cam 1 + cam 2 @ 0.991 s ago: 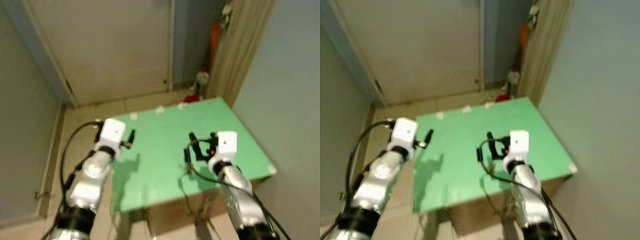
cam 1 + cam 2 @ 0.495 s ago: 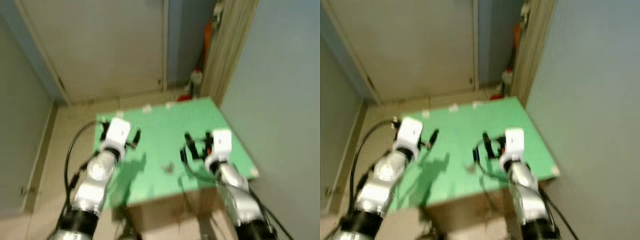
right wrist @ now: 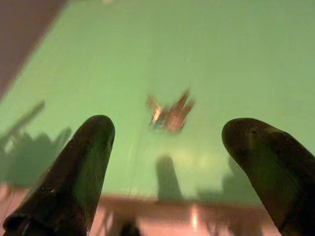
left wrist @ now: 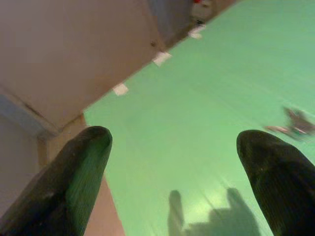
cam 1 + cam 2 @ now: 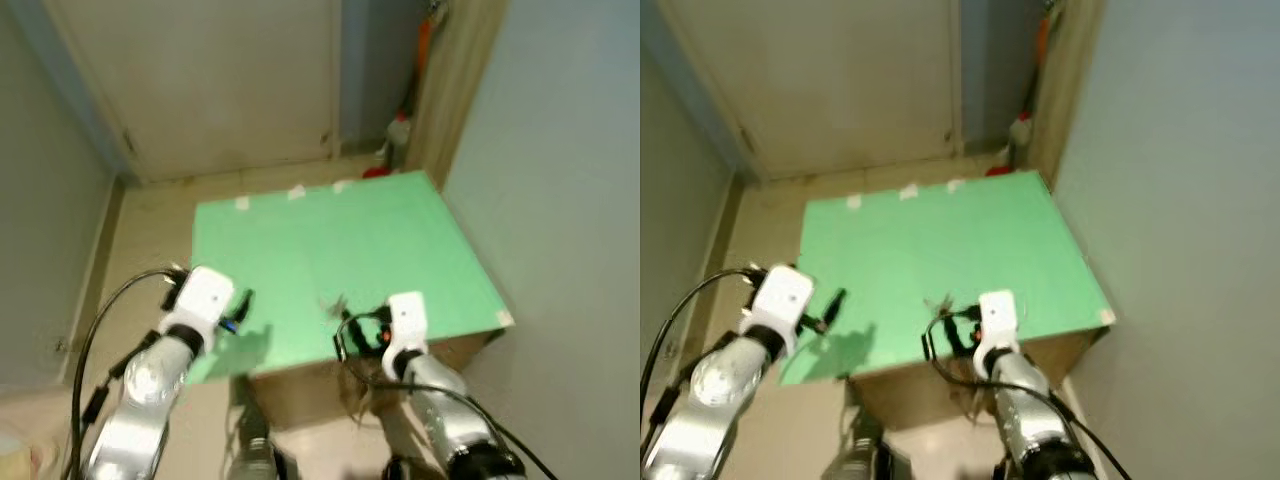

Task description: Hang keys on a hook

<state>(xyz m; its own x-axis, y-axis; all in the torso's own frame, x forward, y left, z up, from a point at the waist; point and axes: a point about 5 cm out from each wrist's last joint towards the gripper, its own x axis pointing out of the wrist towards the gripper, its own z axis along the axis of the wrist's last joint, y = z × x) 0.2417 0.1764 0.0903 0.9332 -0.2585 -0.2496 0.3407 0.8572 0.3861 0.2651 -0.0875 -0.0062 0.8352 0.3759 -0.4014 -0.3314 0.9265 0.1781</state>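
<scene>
No text, label, brand, number or sign can be read anywhere in these pictures. The small white tape tabs [image 5: 297,192] along the far edge of the green tabletop [image 5: 380,245] carry no legible marks, and the bottle [image 5: 399,131] on the floor beyond that tabletop is too blurred to show any print.

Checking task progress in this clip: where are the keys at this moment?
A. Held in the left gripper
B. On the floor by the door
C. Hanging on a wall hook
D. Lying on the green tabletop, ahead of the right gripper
D: the keys lie loose on the green tabletop, just beyond the right gripper, whose jaws stand open with nothing between them.
</scene>
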